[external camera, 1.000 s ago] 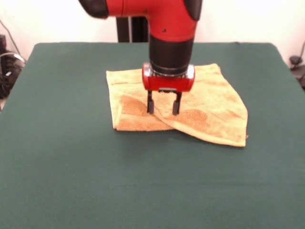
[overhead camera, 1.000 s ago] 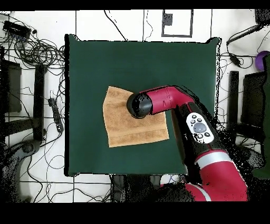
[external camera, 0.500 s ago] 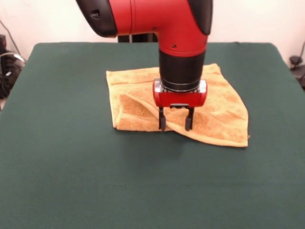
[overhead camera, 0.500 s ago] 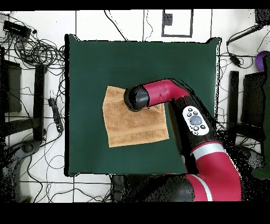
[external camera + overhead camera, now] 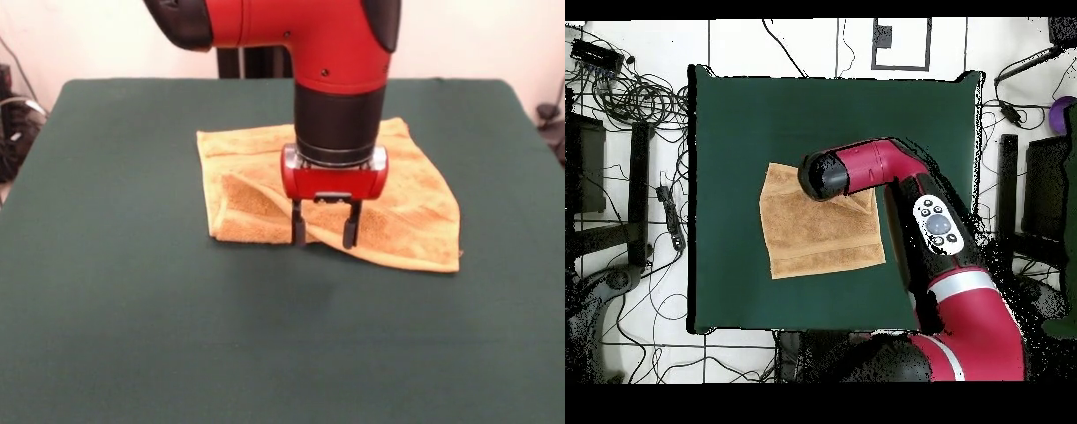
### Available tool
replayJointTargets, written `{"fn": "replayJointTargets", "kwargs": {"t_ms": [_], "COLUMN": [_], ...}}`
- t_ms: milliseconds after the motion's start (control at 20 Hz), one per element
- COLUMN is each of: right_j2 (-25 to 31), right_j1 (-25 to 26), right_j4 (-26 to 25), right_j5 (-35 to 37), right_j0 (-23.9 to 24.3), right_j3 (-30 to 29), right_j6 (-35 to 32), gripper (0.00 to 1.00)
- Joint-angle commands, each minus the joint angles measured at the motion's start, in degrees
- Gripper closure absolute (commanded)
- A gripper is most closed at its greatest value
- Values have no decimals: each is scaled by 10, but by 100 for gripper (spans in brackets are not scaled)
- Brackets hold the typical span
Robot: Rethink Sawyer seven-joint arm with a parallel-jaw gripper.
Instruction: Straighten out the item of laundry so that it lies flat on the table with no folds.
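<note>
The item of laundry (image 5: 415, 208) is a golden-tan towel lying near the middle of the dark green table (image 5: 132, 309), with a fold running diagonally across its near left part. My gripper (image 5: 325, 234) hangs open over the towel's near edge, fingertips just above the fold. From overhead the towel (image 5: 815, 235) shows as a tan rectangle, and the arm's head covers its upper right corner, hiding the gripper itself.
The red arm (image 5: 935, 230) reaches in over the right side of the table (image 5: 765, 110) in the overhead view. Cables and equipment (image 5: 625, 90) lie on the floor around the table.
The gripper has moved from the towel's middle toward its near edge. The towel's shape looks unchanged.
</note>
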State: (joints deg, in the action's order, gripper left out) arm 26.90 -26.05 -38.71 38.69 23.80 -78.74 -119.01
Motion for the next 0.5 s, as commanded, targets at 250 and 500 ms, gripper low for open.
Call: {"fn": "replayJointTargets", "kwargs": {"t_ms": [250, 500], "right_j2": [-32, -132], "right_j1": [-70, -118], "right_j4": [-6, 67], "right_j5": [-8, -47], "right_j0": [-46, -55], "right_j3": [-72, -172], "right_j6": [-29, -243], "gripper": [0, 0]}}
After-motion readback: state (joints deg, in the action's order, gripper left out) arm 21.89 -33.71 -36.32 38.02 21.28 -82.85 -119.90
